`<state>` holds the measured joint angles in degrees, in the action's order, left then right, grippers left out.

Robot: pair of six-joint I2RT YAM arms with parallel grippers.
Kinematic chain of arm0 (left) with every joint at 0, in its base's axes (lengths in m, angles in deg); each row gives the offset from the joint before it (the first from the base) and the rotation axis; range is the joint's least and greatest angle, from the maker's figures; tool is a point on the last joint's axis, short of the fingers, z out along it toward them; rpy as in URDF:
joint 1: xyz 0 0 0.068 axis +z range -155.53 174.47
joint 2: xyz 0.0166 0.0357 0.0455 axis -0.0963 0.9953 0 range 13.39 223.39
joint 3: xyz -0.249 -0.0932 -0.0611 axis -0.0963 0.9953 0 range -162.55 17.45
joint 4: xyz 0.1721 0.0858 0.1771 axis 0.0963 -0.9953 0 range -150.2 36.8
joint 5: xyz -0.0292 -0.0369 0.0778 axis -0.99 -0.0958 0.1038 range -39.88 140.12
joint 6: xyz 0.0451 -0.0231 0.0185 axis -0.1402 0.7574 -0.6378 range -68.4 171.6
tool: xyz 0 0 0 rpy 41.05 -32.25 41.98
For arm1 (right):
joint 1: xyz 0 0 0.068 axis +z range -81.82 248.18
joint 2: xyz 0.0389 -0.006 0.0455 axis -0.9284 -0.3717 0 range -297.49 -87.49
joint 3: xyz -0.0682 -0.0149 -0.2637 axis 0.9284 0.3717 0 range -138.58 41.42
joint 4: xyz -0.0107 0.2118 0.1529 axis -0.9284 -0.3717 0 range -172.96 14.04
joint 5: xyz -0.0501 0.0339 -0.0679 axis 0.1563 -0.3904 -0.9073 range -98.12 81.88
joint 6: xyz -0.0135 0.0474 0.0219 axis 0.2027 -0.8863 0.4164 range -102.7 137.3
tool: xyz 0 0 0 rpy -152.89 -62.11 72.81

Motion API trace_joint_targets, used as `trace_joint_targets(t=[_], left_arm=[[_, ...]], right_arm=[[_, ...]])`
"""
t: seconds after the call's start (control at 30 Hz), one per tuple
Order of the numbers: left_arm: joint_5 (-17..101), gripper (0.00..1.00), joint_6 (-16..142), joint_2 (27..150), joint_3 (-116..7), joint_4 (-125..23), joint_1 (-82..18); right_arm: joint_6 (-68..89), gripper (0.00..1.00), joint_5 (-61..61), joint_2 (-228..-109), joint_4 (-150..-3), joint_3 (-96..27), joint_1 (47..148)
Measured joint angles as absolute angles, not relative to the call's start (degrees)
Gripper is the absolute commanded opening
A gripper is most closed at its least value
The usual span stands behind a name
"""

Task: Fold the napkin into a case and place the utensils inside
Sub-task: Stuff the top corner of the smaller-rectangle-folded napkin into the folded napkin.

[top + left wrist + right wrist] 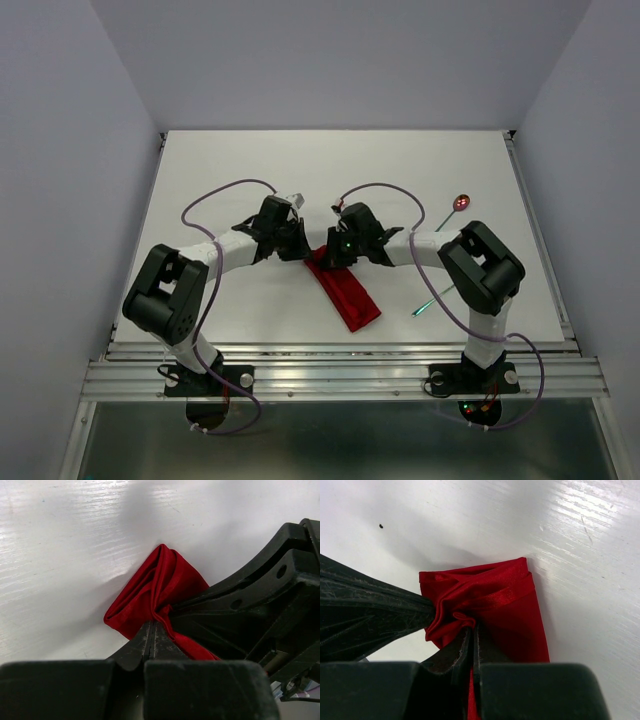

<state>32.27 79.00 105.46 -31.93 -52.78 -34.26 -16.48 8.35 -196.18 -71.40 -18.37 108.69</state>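
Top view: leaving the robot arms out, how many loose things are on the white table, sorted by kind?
Cloth: 1, the red napkin
Cutlery: 2, the spoon and the fork
Total: 3

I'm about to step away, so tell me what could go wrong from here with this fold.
The left claw and right claw pinch the same bunched end of the napkin, nearly touching: they may collide or pull the fold apart. The fork lies right by the right arm, which could knock it.
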Motion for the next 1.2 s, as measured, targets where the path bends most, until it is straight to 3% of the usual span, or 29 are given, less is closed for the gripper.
trace_joint_targets(t=[0.63, 0.83, 1.2], left_arm=[[26.46, 0.00, 81.32, 105.46, -31.63, -49.28, -32.66], [26.04, 0.00, 81.25, 105.48, -30.84, -48.71, -32.38], [25.21, 0.00, 80.86, 106.18, -30.84, -48.45, -32.23]], right_arm=[[-12.02, 0.01, 3.41, -197.58, -77.28, -23.18, 110.62], [-11.87, 0.20, 3.30, -197.36, -77.58, -23.26, 110.64], [-12.41, 0.28, 2.78, -194.67, -78.61, -22.46, 110.66]])
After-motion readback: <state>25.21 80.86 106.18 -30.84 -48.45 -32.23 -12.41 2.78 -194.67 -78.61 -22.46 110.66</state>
